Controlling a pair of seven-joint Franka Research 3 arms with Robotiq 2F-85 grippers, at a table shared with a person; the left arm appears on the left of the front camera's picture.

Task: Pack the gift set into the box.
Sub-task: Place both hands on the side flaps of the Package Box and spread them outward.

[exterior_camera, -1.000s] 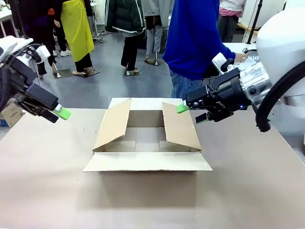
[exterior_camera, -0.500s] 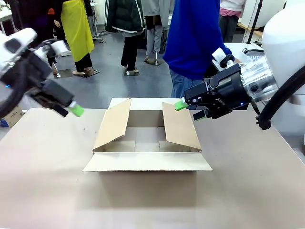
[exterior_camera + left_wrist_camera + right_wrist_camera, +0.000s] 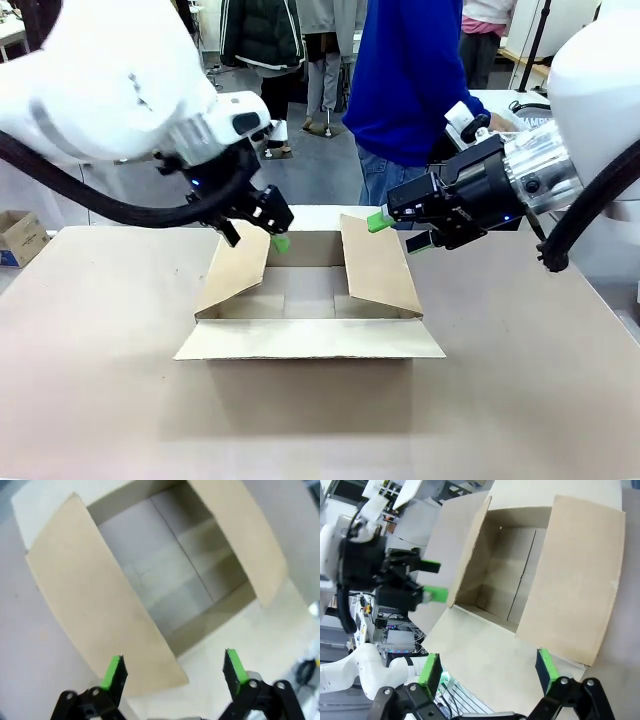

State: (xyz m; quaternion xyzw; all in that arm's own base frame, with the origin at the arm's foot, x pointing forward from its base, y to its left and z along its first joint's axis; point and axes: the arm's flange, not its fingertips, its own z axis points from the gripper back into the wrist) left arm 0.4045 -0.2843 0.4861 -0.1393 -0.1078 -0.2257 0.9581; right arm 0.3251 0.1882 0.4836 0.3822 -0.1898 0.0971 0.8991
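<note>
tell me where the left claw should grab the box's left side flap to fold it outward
Take the left side flap of the box by its free upper edge, coming from above with one finger on each side. It is a thin sheet standing tilted inward over the opening, so that edge looks easiest to straddle. The left claw hangs open near its far end.

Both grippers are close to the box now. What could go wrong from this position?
1. The open left gripper hangs close to the left flap. Going lower, it might bend the flap or shove the box.
2. The open right gripper is beside the right flap and could knock it likewise.
3. Both flaps lean inward over the opening, so they may block anything lowered in.
</note>
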